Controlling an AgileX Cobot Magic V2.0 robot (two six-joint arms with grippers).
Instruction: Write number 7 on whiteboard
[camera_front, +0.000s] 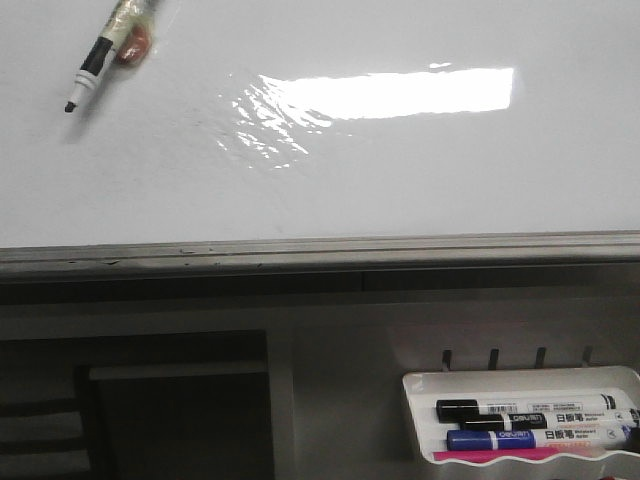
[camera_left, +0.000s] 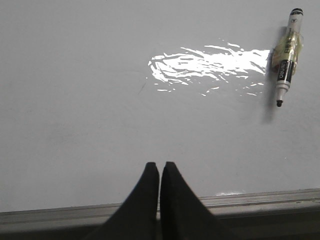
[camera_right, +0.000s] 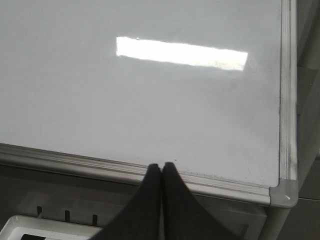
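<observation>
My left gripper (camera_left: 159, 166) was closed on nothing, fingertips pressed together just above the grey bottom edge of the whiteboard (camera_left: 100, 100). My right gripper (camera_right: 161, 166) was the same: pinched shut, empty, hanging over the lower frame near the board's right corner (camera_right: 284, 192).

No number 7 was on the board; the white face showed no stroke in any view. Task judged not begun.

The marker (camera_left: 286, 57) lay uncapped on the board, well ahead of my left jaws and off to their right, tip pointing back toward the bottom edge. A yellowish wrap and something reddish clung to its barrel; I could not tell what they were.

Risks, as I judged them:
- Both jaws needed to open before any grasp; approaching shut would shove the marker across the slick surface.
- The wrapped barrel could seat unevenly between the pads, so the tip might tilt and skip.
- The exposed tip could smear a stray mark if dragged.
- Glare (camera_front: 385, 95) lay ahead of the jaws and could hide a thin line.

Surface: glossy, faintly scuffed, metal-framed. Below the frame, nearer than my right jaws, a white tray (camera_front: 520, 385) held spare markers (camera_front: 535, 425). Beyond that, dark shelving, details unclear.
</observation>
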